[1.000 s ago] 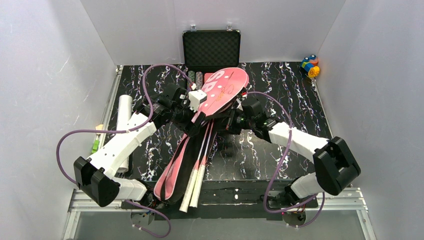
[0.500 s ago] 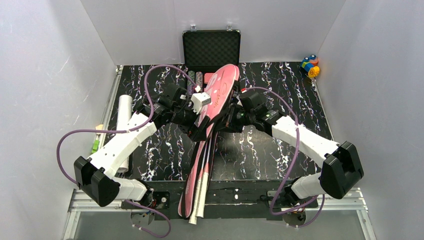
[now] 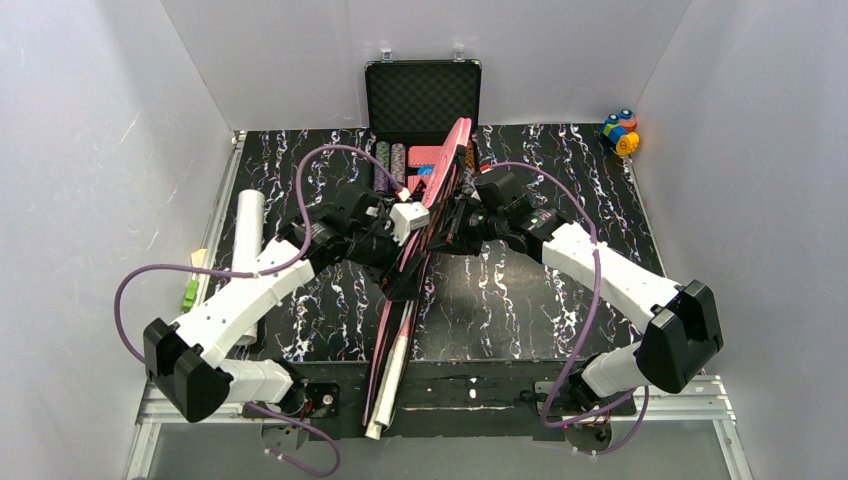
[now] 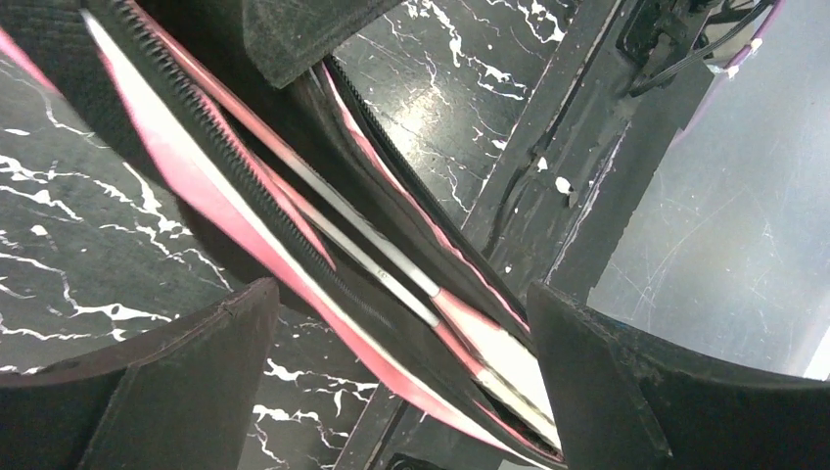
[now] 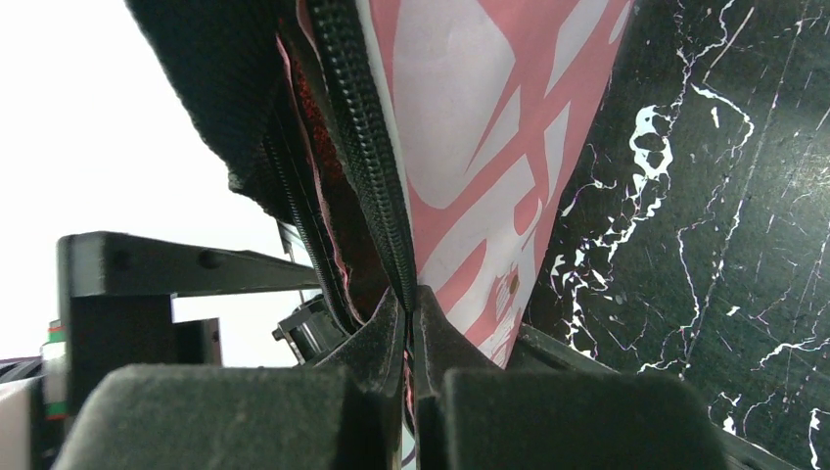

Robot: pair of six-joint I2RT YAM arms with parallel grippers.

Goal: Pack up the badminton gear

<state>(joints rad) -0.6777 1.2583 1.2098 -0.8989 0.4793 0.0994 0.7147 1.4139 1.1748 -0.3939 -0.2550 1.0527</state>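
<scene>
Cover (image 3: 442,180) stands on edge at centre of tabletop (image 3: 590,190), rackets (image 3: 392,370) poking past near edge. Right pincer (image 5: 411,311) pinches its edge; left pincer (image 4: 396,313) spread wide astride it. Judgement: hold edge taut, seat left squarely before closing.

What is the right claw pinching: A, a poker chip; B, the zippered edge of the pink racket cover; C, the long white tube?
B: in the right wrist view the right claw is shut on the zippered edge of the pink racket cover.
</scene>
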